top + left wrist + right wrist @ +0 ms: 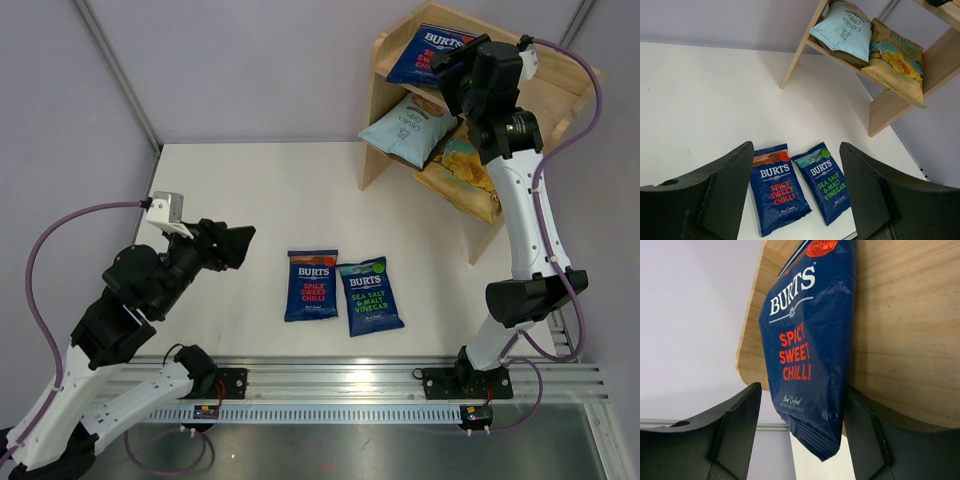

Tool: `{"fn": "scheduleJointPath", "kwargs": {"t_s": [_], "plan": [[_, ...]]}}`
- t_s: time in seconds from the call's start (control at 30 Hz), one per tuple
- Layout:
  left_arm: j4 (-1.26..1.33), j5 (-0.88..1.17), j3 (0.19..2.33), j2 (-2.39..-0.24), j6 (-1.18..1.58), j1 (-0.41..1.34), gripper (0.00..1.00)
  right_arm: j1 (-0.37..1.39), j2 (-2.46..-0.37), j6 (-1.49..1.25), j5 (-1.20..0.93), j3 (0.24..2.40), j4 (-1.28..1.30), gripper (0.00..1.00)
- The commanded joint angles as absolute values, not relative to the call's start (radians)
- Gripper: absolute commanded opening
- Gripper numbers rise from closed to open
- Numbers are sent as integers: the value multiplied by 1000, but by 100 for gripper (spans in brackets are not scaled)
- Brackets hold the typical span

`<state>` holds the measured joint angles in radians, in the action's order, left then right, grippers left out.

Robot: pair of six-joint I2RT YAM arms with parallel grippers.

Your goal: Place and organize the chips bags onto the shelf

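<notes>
The light wood shelf [375, 110] stands at the back right. A red-lettered Burts bag [425, 52] lies on its top tier. The pale-blue bag [405, 130] and the yellow-and-teal Kettle bag [462, 172] sit on the lower tier. My right gripper [447, 70] is open at the top tier, its jaws either side of that Burts bag [807, 340], whose lower end overhangs the shelf edge [752, 365]. Two Burts bags lie flat mid-table, red-lettered [311, 285] and green-lettered [370, 296]. My left gripper [240, 247] is open and empty, raised to their left; they show between its jaws, red-lettered [777, 192] and green-lettered [827, 182].
The white table [250, 190] is bounded by grey walls at the back and sides. An aluminium rail [340, 380] with both arm bases runs along the near edge. The shelf's side panel [890, 107] stands on the table near the right wall.
</notes>
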<state>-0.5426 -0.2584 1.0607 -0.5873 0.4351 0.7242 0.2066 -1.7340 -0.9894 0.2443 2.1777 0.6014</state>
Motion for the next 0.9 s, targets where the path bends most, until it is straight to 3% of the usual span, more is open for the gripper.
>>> {"fn": "scheduleJointPath", "kwargs": {"t_s": [0.0,0.33,0.63,0.87], "plan": [[-497,-230,1104,-601,410,723,72,192,-1684,-924,281,2151,657,71],[-502,-218,1094,-594,410,723,72,193,-1571,-1005,275,1985,552,38],[-514,-224,1092,-588,408,723,71,192,-1554,-1196,314,1858,425,24],[-523,-242,1095,-589,400,723,71,193,-1603,-1272,334,1890,396,22]]}}
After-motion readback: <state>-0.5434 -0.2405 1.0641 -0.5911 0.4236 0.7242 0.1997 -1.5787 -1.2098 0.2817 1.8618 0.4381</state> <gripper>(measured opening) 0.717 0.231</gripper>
